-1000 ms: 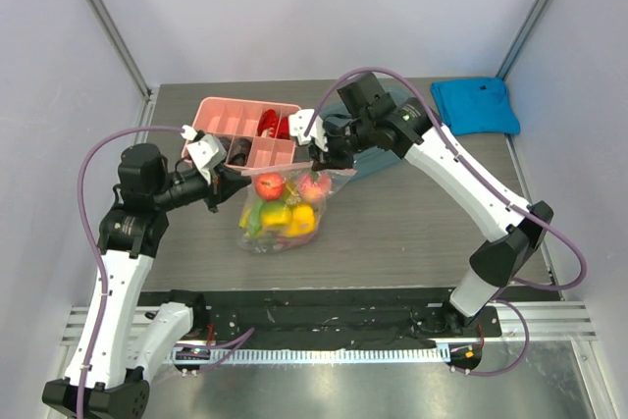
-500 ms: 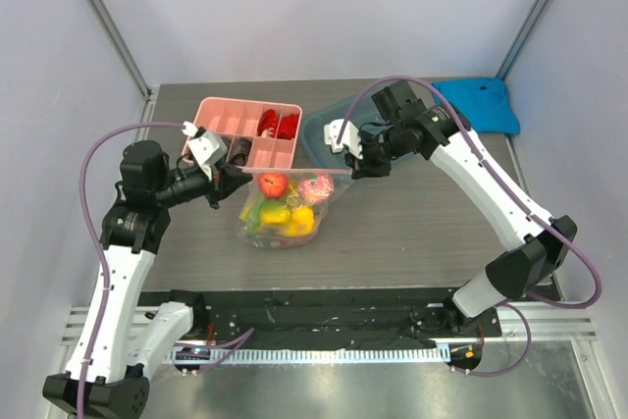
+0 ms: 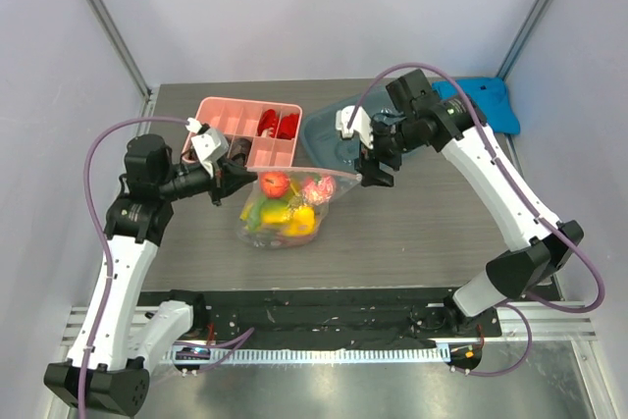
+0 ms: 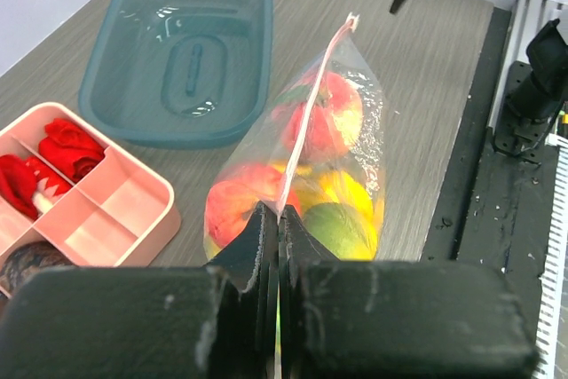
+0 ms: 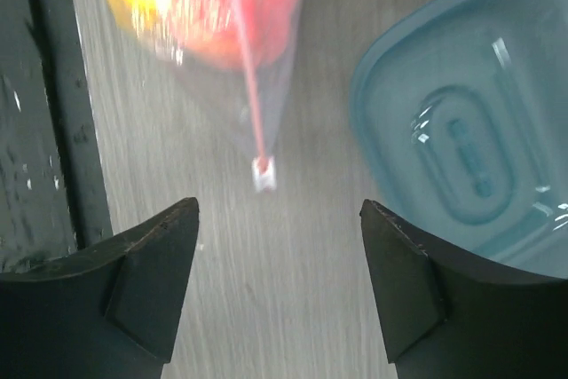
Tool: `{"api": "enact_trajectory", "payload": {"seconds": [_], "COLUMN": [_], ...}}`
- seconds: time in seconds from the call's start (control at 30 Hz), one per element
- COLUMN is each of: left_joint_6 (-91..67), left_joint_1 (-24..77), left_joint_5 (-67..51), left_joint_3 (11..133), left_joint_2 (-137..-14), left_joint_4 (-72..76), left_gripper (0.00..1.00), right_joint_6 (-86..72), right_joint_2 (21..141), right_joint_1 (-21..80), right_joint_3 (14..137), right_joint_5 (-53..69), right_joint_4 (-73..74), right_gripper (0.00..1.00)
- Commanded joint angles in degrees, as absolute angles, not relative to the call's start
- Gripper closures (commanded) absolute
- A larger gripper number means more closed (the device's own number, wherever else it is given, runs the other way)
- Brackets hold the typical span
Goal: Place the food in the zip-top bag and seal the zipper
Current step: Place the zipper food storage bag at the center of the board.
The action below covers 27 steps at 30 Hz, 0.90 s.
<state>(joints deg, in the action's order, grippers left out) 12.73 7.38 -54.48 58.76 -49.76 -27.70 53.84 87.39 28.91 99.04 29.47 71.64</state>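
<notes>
The zip-top bag (image 3: 285, 211) stands on the table with the food (image 4: 328, 117) inside: red, yellow and green toy produce. Its pink zipper (image 4: 311, 113) runs along the top edge, taut. My left gripper (image 3: 234, 176) is shut on the zipper's near end (image 4: 278, 219). The white slider (image 5: 264, 173) sits at the far end of the strip. My right gripper (image 3: 376, 168) hangs open just beyond that end, its fingertips (image 5: 191, 210) wide apart and holding nothing (image 5: 280, 209).
A pink divided box (image 3: 245, 130) with red items stands behind the bag. A teal plastic container (image 3: 334, 134) lies open side up under the right gripper (image 5: 470, 122). A blue cloth (image 3: 476, 103) lies at the back right corner.
My right gripper travelled right along the zipper from the bag's middle to its far end, then let go and opened. The left gripper kept its hold.
</notes>
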Motion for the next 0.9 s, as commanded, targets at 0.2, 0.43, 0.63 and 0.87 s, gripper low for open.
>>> {"api": "enact_trajectory", "payload": {"seconds": [0.2,0.43,0.63,0.87], "left_joint_6": [14.24,13.89,6.63,-10.79], "left_joint_1": [7.12,7.21,7.21,7.12], "left_joint_5": [-59.06,-59.41,-52.76,-35.45], "left_joint_3": [61.44,61.52,60.12,61.95], "left_joint_2": [-52.21,-51.77,-49.49,-50.09], "left_joint_4": [-23.56,-23.12,-20.23,-15.55], "left_gripper": [1.00,1.00,1.00,0.39], "right_joint_6": [34.19,33.05,27.26,-1.89], "right_joint_2": [92.01,95.18,96.15,91.59], "right_joint_1": [41.39,45.70,45.88,45.97], "right_joint_3": [110.74,105.73,109.51,104.08], "right_joint_5": [32.35,29.09,35.04,45.69], "right_joint_4": [57.14,54.05,55.11,40.72], "right_gripper": [0.20,0.49,0.99,0.99]}}
